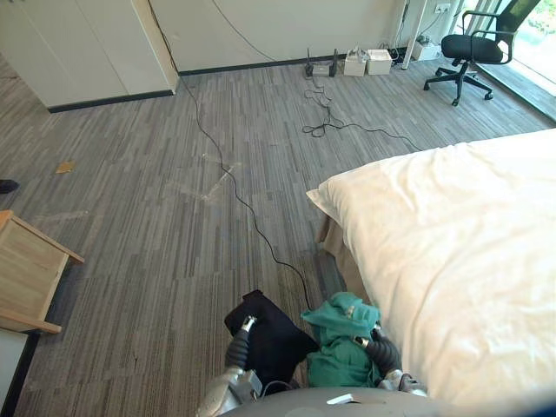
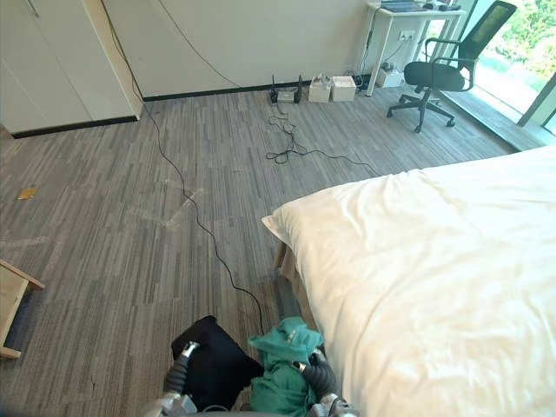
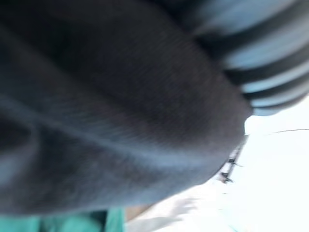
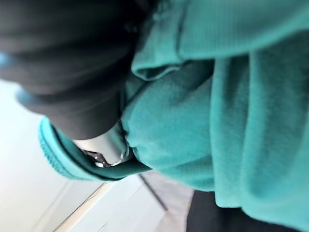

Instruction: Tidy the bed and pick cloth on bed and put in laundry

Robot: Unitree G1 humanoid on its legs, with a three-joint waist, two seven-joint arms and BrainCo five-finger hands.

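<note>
Closest to us, the left hand [image 1: 238, 347] carries a crumpled black fabric garment [image 1: 276, 334]. The right hand [image 1: 383, 353] carries a bunched teal fleece garment [image 1: 340, 349]. Each bundle lies on the inner side of its own hand and hangs downward, and the two touch in the space between the hands. Both of the task's cloths are therefore off the bed and up against us. Both hands stay partly visible at the cloth, the left one closed and the right one nearly closed (in the wrist views the fabric lies right against them).

Just beside the right hand, on its outer side, starts the bed with its white, softly rumpled duvet [image 1: 452, 261]. Its long axis runs ahead and away from that hand.

The move we expect next is the carry to the laundry, and it turns on where the laundry is. We cannot name any basket with certainty. The likeliest candidate is a light wooden box [image 1: 26, 274], well apart from the left hand on its outer side, across the grey striped carpet [image 1: 156, 252]. If that is the place, the left arm is the nearer one, and the teal bundle has to cross over.

Far ahead of both hands stands a black office chair [image 1: 469, 48].
</note>
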